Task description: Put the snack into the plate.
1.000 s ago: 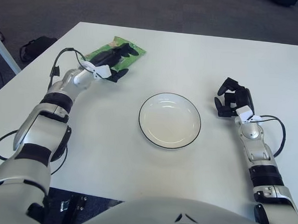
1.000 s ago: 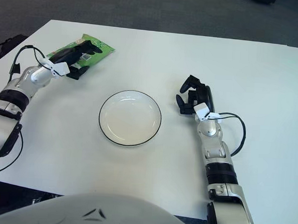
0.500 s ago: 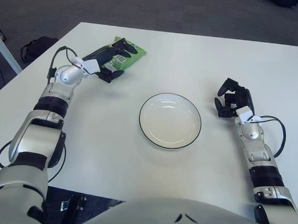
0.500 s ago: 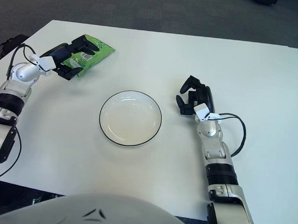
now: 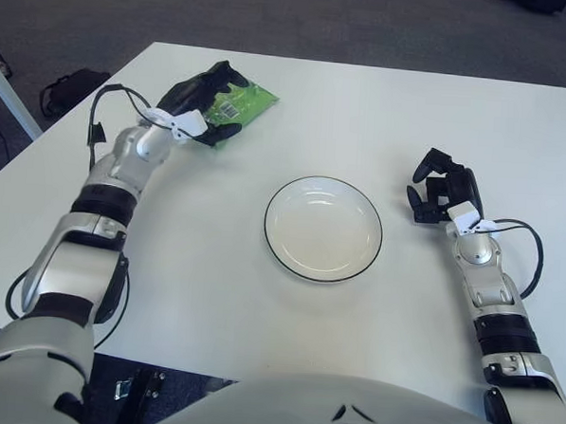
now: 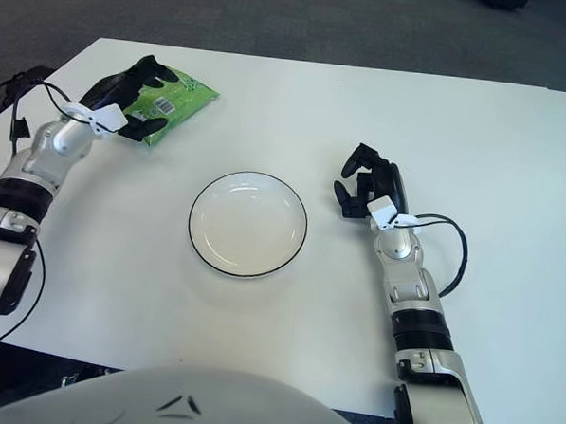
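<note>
A white bench (image 5: 214,265) is seen, its far left corner occupied by one of the task's things. A white plate (image 5: 323,228) with a dark rim is set near the middle of the bench, empty. A green snack (image 5: 239,102) packet is found toward the far left corner, well apart from the plate. The left hand (image 5: 201,108) is placed on the packet's near end, its fingers (image 5: 223,133) spread over it. The right hand (image 5: 441,187) is shown right of the plate, fingers curled on nothing.
</note>
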